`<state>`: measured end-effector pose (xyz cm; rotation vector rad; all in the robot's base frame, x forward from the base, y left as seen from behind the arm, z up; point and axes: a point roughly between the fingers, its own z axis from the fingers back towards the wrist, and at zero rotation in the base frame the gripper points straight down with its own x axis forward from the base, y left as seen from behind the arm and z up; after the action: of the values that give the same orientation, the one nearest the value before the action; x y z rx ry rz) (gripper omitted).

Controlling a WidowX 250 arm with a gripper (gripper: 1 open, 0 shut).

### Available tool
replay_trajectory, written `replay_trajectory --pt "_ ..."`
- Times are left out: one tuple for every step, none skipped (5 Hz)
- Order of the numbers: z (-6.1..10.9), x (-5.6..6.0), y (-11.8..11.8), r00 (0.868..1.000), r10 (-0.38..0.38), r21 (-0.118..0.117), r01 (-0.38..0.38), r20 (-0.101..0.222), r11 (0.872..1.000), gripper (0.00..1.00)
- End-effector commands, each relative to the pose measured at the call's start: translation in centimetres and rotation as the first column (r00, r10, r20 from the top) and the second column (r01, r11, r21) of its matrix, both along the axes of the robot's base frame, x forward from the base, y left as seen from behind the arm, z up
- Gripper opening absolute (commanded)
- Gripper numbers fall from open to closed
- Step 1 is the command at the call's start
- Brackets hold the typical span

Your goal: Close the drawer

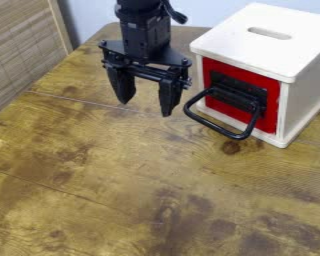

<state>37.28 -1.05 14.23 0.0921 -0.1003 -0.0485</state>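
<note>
The drawer (pixel 238 95) has a red front panel with a black plate, set flush in a white cube-shaped box (pixel 275 50) with a slot in its top, at the right back of the table. Its large black loop handle (pixel 219 118) hangs forward and down toward the tabletop. My black gripper (pixel 143 92) hangs pointing down just left of the handle, a small gap apart from it. Its two fingers stand wide open with nothing between them.
The wooden table (pixel 123 190) is worn and stained, with free room in front and to the left. A slatted wooden panel (pixel 23 45) stands at the left edge. A pale wall lies behind the box.
</note>
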Motion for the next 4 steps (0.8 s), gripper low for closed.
replay_trajectory --pt "2.5 -0.7 0.1 0.996 -0.002 0.014 0.001 0.088 1.000 1.00" --pt "2.9 -0.5 -0.8 0.995 0.002 0.018 -0.004 0.100 1.000 1.00" --pt "3.2 -0.5 -1.7 0.995 -0.002 0.021 0.000 0.097 1.000 1.00" --pt "3.0 0.3 -2.2 0.994 -0.044 0.024 0.042 0.103 0.999 1.00"
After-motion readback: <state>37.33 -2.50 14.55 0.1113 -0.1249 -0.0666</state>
